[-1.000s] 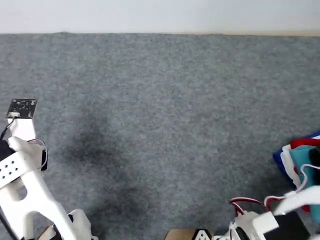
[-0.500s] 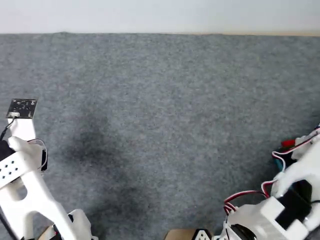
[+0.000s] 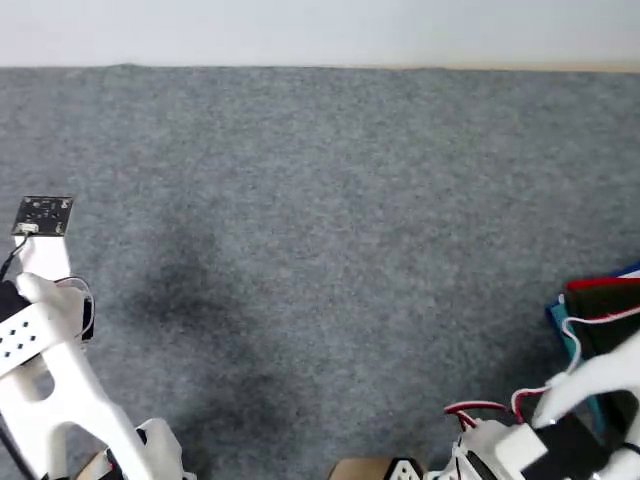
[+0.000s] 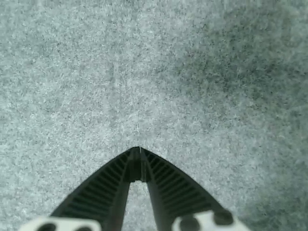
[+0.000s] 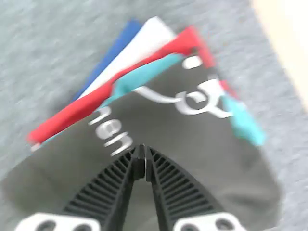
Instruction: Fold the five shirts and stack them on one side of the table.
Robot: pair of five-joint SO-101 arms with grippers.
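Grey felt tabletop below a pale wall

The high camera looks down over the grey table from its near edge, toward the far wall. The wrist cameras look down from close by. One looks past the left gripper at bare table, the other past the right gripper at the shirt stack, which the high view also shows at its right edge.

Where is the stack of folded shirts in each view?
High view: shirt stack at the table's right edge, near side, partly under the right arm.
Left wrist view: grey mat beneath the shut left pincer.
Right wrist view: stack directly beneath the shut right pincer, dark grey shirt on top.
Shared landmark: the grey mat.
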